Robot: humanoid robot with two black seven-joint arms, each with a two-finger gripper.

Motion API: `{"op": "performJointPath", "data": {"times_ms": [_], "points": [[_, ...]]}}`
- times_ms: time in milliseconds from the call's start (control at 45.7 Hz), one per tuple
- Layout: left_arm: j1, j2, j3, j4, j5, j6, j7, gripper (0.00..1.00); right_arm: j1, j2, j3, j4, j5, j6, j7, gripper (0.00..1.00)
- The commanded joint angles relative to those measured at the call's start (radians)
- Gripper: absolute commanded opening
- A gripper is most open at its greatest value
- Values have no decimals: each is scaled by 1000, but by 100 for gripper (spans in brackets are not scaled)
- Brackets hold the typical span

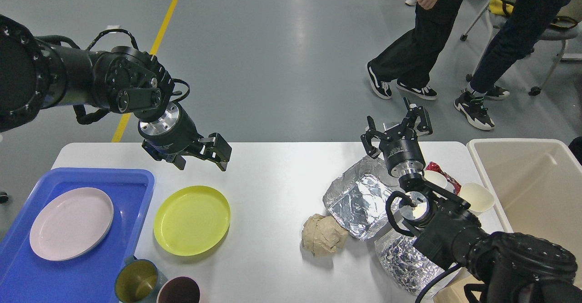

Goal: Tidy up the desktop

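The desktop (277, 175) is a wide white tabletop. On its left lie a yellow plate (192, 219) and a blue tray (136, 184) holding a pink plate (71, 223). My left gripper (199, 156) hovers open and empty over the table's far edge, just beyond the yellow plate. At the right are a foil tray (359, 200), a crumpled brown paper ball (323, 235) and crumpled foil (402, 262). My right gripper (395, 125) points up and away above the foil tray, open with nothing in it.
Two cups, one green (135, 284) and one dark (178, 290), stand at the front left. Two paper cups (478, 197) and a red wrapper (443, 172) sit behind my right arm. A beige bin (532, 189) adjoins the table's right end. People walk on the floor beyond.
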Motion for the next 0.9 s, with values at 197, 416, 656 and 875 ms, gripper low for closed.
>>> {"op": "performJointPath", "data": {"times_ms": [197,416,656,875], "points": [[28,-30,-17,0,-1,0,0,97,0,-1,0,-1,0,0,0,100],[26,-37,-17,0,-1,0,0,97,0,-1,0,-1,-1,0,0,100],[38,-37,-17,0,-1,0,0,97,0,0,0,-1,-1,0,0,100],[35,-39,-17,0,-1,1,0,97,0,-1,0,-1,0,0,0,100]]}}
